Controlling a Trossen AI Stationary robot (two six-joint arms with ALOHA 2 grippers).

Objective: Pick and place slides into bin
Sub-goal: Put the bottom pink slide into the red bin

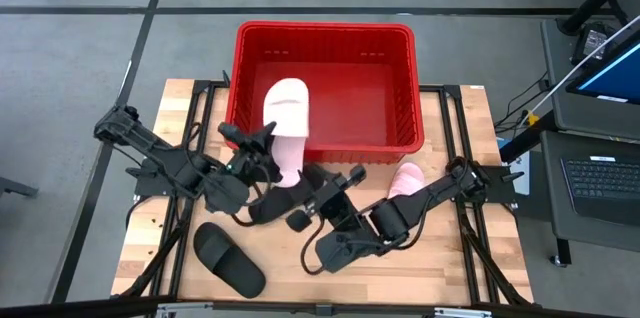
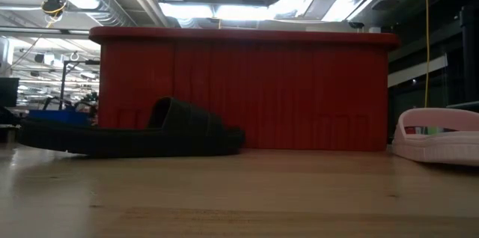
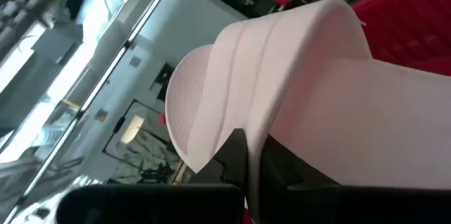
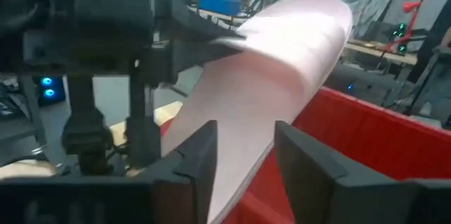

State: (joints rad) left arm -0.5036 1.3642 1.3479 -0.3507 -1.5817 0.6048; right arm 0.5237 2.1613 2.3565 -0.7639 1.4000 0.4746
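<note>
No brand, label or legible writing shows on any item.

Nearest the table's front edge, at about 7 o'clock from table centre, a black slide (image 1: 229, 259) lies flat on the wooden slatted tabletop (image 1: 450, 268); it is matte, with one wide arched strap, and sits well apart from the rest. A second black slide (image 1: 268, 204) lies just behind it, near table centre, under both arms and partly hidden. In the low view a black slide (image 2: 135, 132) rests on the wood in front of the red wall.

At about 4 o'clock, a pale pink slide (image 1: 406, 179) lies on the table just outside the bin's front right corner, partly covered by the right arm.

The right gripper (image 1: 322, 184) is near table centre; its fingers (image 4: 199, 155) stand parted either side of the pink sole's edge, and contact cannot be told.

The left gripper (image 1: 262, 161), at about 10 o'clock, is clenched on the other pale pink slide (image 1: 286, 128), pinching its thin edge. This slide, smooth-strapped with a finely dotted footbed, is tilted over the bin's front wall, toe end up above the bin.

Farthest, at 12 o'clock, the bin (image 1: 400, 88) is glossy red plastic, rectangular, with lattice walls.
</note>
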